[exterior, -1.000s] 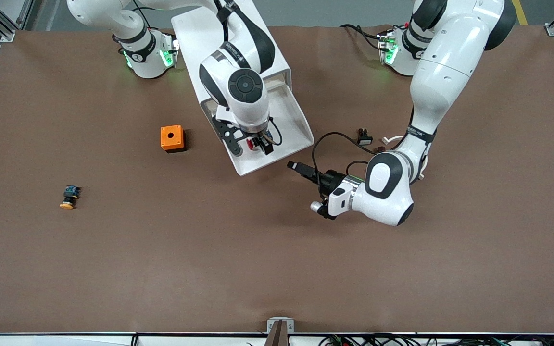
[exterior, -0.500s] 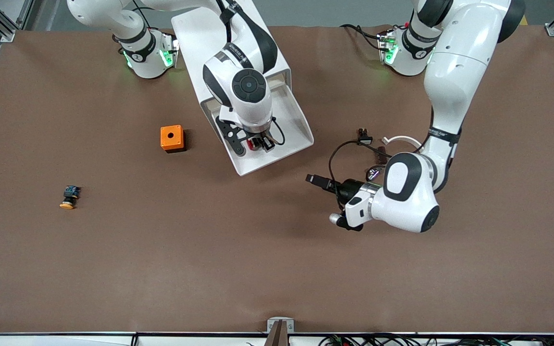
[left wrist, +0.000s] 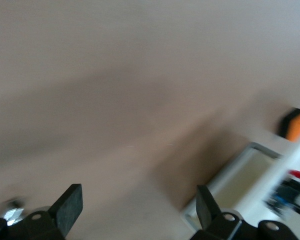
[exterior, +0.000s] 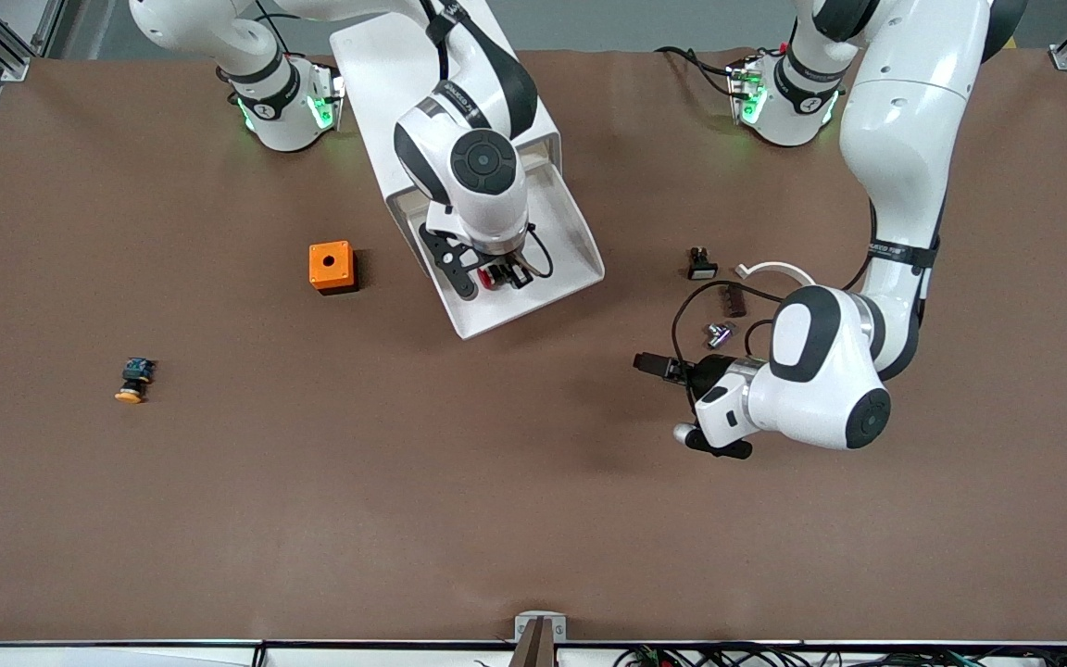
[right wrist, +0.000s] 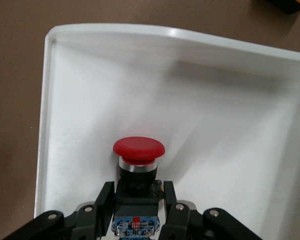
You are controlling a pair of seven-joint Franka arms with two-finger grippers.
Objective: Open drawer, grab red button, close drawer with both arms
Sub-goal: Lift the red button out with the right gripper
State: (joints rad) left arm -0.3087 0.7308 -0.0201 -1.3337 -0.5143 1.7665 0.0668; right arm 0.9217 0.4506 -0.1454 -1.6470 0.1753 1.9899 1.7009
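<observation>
The top drawer (exterior: 559,243) stands pulled out of the white cabinet (exterior: 376,65), its white tray open to view. In the tray is the red-capped button (exterior: 494,274) with a black-and-blue body. My right gripper (exterior: 506,277) reaches down into the tray. In the right wrist view the gripper (right wrist: 136,197) is shut on the button (right wrist: 139,148), its fingers pressed on both sides of the black body beside the tray wall (right wrist: 44,125). My left gripper (exterior: 654,364) hangs open and empty over bare table toward the left arm's end, apart from the drawer. Its fingers (left wrist: 70,207) stand wide.
An orange box with a hole (exterior: 331,266) sits beside the drawer toward the right arm's end. A yellow-capped button (exterior: 132,381) lies nearer the front camera. Small parts (exterior: 701,264), a metal piece (exterior: 719,332) and a white ring (exterior: 774,269) lie by the left arm.
My right gripper has shut on the red button in the drawer. The left arm has drawn away from the drawer toward its own end of the table, still open.
</observation>
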